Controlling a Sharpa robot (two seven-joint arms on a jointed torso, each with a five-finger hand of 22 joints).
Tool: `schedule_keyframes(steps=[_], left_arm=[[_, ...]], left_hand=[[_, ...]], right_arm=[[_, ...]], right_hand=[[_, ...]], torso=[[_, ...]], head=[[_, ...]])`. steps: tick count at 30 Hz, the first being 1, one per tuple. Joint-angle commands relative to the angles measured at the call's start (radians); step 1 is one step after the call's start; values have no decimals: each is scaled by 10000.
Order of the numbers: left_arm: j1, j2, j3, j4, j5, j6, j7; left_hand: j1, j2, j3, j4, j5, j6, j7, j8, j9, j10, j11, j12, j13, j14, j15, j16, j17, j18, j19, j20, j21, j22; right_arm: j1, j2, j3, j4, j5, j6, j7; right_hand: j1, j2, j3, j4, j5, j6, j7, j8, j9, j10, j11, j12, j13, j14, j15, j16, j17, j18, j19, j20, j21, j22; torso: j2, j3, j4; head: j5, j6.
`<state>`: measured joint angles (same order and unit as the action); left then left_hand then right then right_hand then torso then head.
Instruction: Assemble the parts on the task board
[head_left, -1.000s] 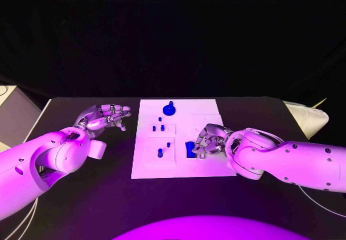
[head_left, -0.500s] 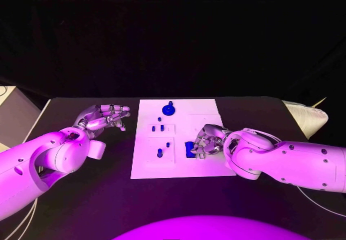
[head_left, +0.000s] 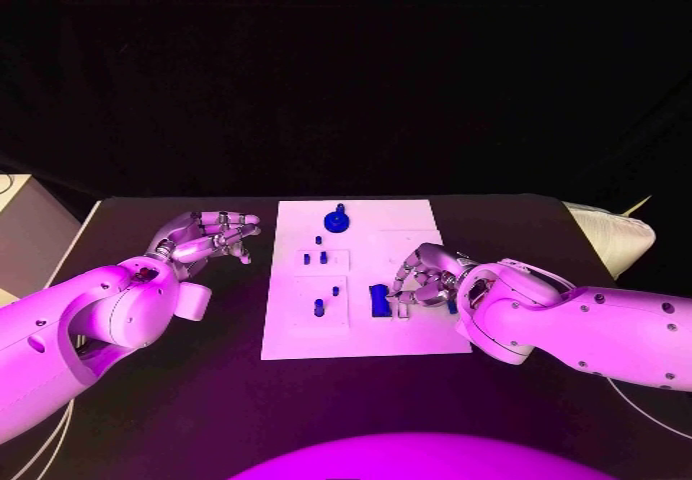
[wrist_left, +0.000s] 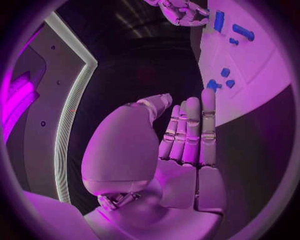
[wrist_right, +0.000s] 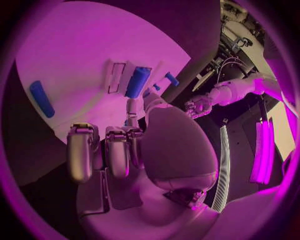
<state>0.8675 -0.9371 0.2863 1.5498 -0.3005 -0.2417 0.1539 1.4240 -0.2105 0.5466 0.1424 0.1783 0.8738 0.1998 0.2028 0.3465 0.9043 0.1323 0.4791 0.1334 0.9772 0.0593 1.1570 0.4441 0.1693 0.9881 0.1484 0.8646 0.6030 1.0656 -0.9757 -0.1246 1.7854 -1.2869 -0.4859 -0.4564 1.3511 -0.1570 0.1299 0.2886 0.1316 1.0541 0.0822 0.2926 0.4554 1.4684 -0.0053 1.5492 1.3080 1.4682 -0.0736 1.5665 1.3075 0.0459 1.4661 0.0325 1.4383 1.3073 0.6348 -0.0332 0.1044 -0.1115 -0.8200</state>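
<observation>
Centrally on the black table (head_left: 159, 400) lay the white task board (head_left: 418, 335), with small blue parts on it. From the head view, a round knobbed part (head_left: 338, 218) stood near the far edge, two short pegs (head_left: 316, 258) sat in a raised square below it, two more pegs (head_left: 326, 300) in the next square toward the robot, and a blue block (head_left: 381, 300) lay at the board's right-of-centre. The right hand (head_left: 427, 283) hovered over the board just beside that block, fingers curled inward; the head view did not settle whether they touched it. The right wrist view showed more: the fingers (wrist_right: 82, 150) were bent with nothing between them, the blue block (wrist_right: 137, 82) lay beyond the fingertips, apart from them, and a separate long blue part (wrist_right: 41, 98) lay on the board well to one side. The left hand (head_left: 209, 236) hung over bare table left of the board, fingers loosely curled; the left wrist view showed its fingers (wrist_left: 190, 131) straight, pressed side by side, holding nothing.
</observation>
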Motion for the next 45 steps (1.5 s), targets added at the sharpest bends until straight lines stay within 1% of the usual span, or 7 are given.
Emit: schedule_keyframes(steps=[1, 9, 21, 24, 32, 37, 45], left_arm=[[-6, 1, 5, 19, 34, 107, 92], [-8, -28, 5, 58, 45, 113, 186], [-12, -42, 5, 127, 79, 119, 307], [-15, -43, 5, 149, 80, 122, 312], [-29, -63, 5, 164, 81, 110, 307], [-36, -62, 5, 161, 81, 114, 301], [-51, -63, 5, 154, 81, 128, 282]], left_hand=[[26, 57, 5, 35, 41, 25, -17, 43, 13, -73, 30, 63, -13, -57, 10, 2, 7, 155, 75, 22, -61, -10], [-1, 29, -18, 54, 31, 27, -17, 46, 16, -74, 33, 69, -14, -58, 14, 3, 8, 153, 75, 24, -66, -13], [-14, 18, -28, 63, 28, 28, -18, 47, 17, -74, 33, 72, -14, -59, 16, 3, 8, 152, 75, 26, -68, -14], [-14, 18, -28, 63, 28, 28, -18, 47, 17, -74, 33, 72, -14, -59, 16, 3, 8, 152, 75, 26, -68, -14], [-36, 11, -41, 85, 26, 31, -23, 50, 19, -71, 30, 81, -14, -59, 17, 5, 9, 152, 74, 28, -76, -19], [-36, 11, -41, 85, 26, 31, -23, 50, 19, -71, 30, 81, -14, -59, 17, 5, 9, 152, 74, 28, -76, -19], [-47, 17, -43, 104, 27, 28, -24, 50, 20, -72, 29, 87, -15, -57, 16, 7, 9, 152, 74, 29, -83, -24]], right_arm=[[109, -249, 22, 64, 814, -454, 530], [250, -1005, 30, -186, 689, 346, 333], [177, -1672, 4, -340, -366, 1269, -392], [121, -1736, -2, -330, -696, 1308, -655], [18, -1818, -7, -273, -1169, 1281, -1038], [-67, -1743, -8, -288, -1228, 1285, -1118], [-228, -1451, -9, -471, -1249, 1274, -1181]], right_hand=[[-80, 9, 5, 30, 21, -57, -8, -33, -7, 948, 78, 29, 2540, 1026, 81, 43, 2633, -170, 719, 20, 14, 1926], [-85, -73, 17, 3, -107, -84, 13, -71, -19, 962, 102, 65, 2557, 1026, 106, 43, 2633, -183, 735, 47, 77, 1964], [-285, -224, -74, 39, -269, 8, 21, -75, -22, 948, 119, 33, 2544, 1026, 132, 43, 2633, -188, 740, 84, 101, 1984], [-390, -249, -111, 46, -262, 64, 6, -60, -17, 934, 109, -2, 2528, 1026, 127, 43, 2633, -187, 739, 89, 98, 1985], [-669, -315, -209, 57, -202, 210, -49, 4, 9, 933, 66, -6, 2527, 1026, 96, 43, 2633, -189, 745, 79, 112, 1999], [-1113, -298, -319, 66, -363, 311, -106, 81, 46, 928, 17, -18, 2522, 1026, 56, 43, 2633, -187, 744, 48, 104, 2002], [-1141, -289, -320, 64, -375, 317, -112, 88, 50, 926, 13, -25, 2519, 1026, 53, 43, 2633, -186, 744, 45, 102, 2001]], torso=[[0, -12, -13], [-3, -31, -16], [-1, 2, -13], [2, 3, 18], [4, 3, 15], [7, 12, 18], [9, 6, 19]], head=[[-48, 27], [-164, 39], [-338, 11], [-396, -8], [-435, -26], [-419, -30], [-404, -49]])
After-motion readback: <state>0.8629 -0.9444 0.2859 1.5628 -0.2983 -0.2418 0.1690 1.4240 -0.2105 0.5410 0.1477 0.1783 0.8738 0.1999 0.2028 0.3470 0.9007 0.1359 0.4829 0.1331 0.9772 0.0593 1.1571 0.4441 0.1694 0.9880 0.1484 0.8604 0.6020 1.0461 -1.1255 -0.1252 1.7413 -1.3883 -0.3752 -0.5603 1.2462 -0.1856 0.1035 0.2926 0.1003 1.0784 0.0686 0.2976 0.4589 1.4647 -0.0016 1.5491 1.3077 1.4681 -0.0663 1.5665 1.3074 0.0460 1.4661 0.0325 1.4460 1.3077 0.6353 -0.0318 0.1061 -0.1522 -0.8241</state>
